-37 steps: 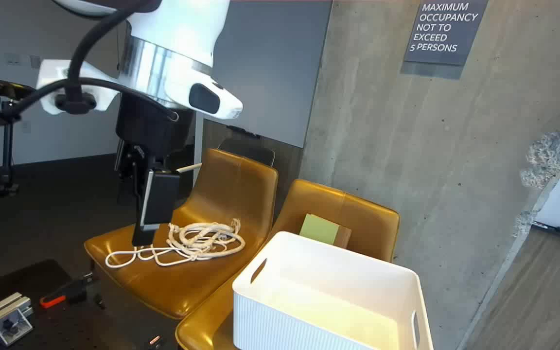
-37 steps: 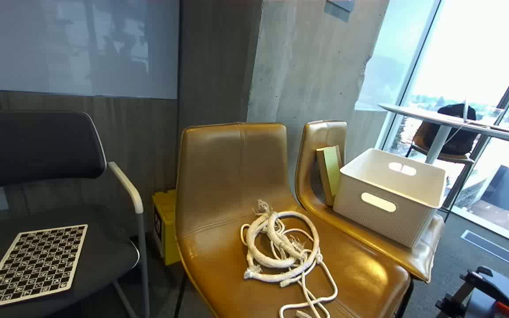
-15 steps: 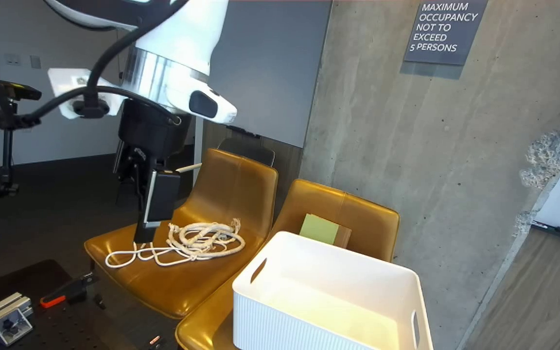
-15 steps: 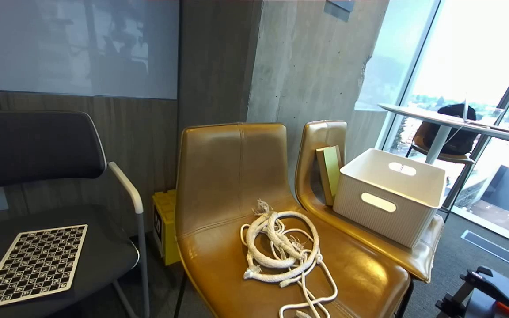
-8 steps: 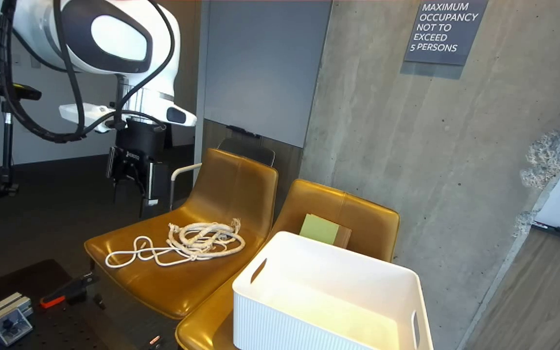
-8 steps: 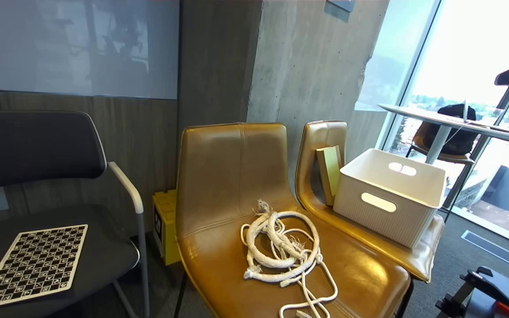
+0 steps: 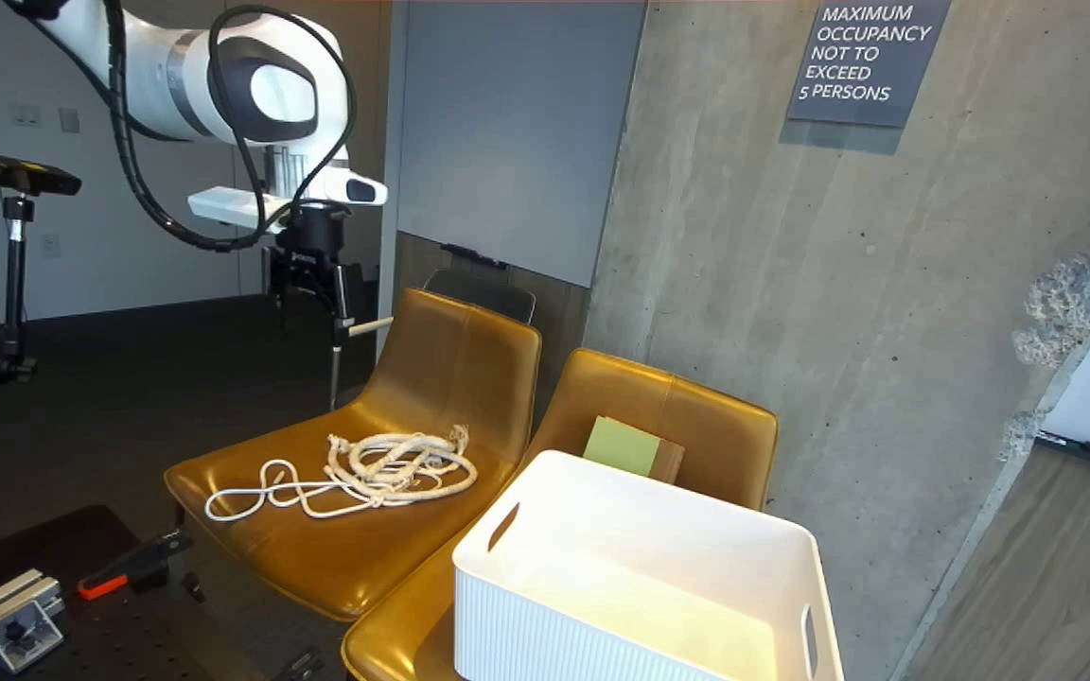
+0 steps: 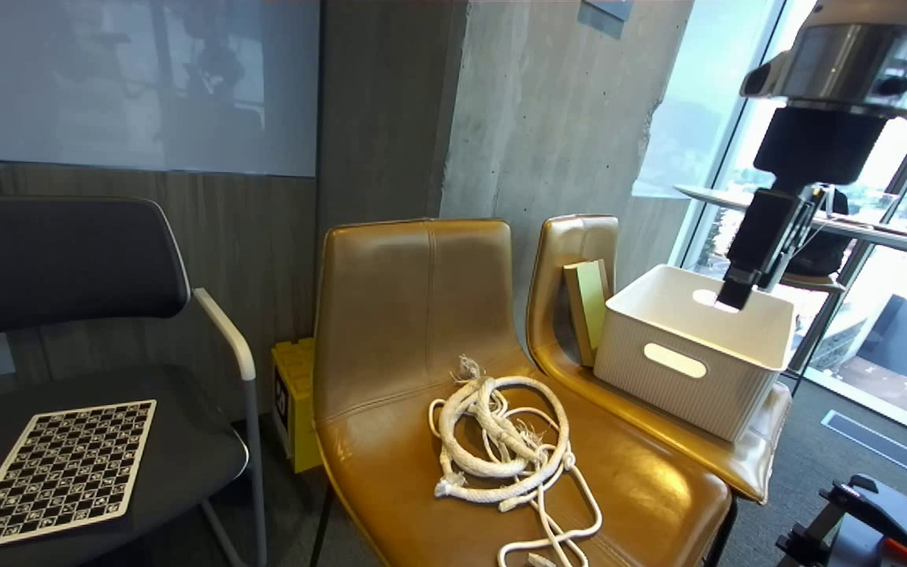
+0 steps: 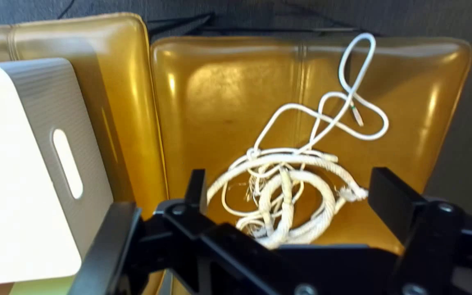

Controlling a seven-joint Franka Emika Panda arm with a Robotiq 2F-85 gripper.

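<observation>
In an exterior view we notice that the arm (image 7: 280, 95) is smaller and farther than half a second ago, and its gripper (image 7: 310, 320) hangs higher, near nine o'clock. The rope (image 7: 384, 487) has kept its place: it lies in loops on the seat of the brown chair (image 7: 290, 567), at five o'clock from the gripper and well apart from it. At four o'clock from the rope, the white basket (image 7: 545, 629) stands on the neighbouring chair (image 7: 715, 445); we look into it and see its pale bottom.

In an exterior view, where before only a piece of the arm was showing at the right edge, we now find it large at two o'clock, passing in front of the basket. Between basket and chair back stands a green block (image 8: 589, 311). Near eight o'clock we see a yellow box (image 8: 296, 409); its inside is hidden from us.

In the wrist view the fingers (image 9: 395, 200) stand wide apart. Between them we see the rope's coil, toward five o'clock. The basket is at nine o'clock, its inside too bright to read.
</observation>
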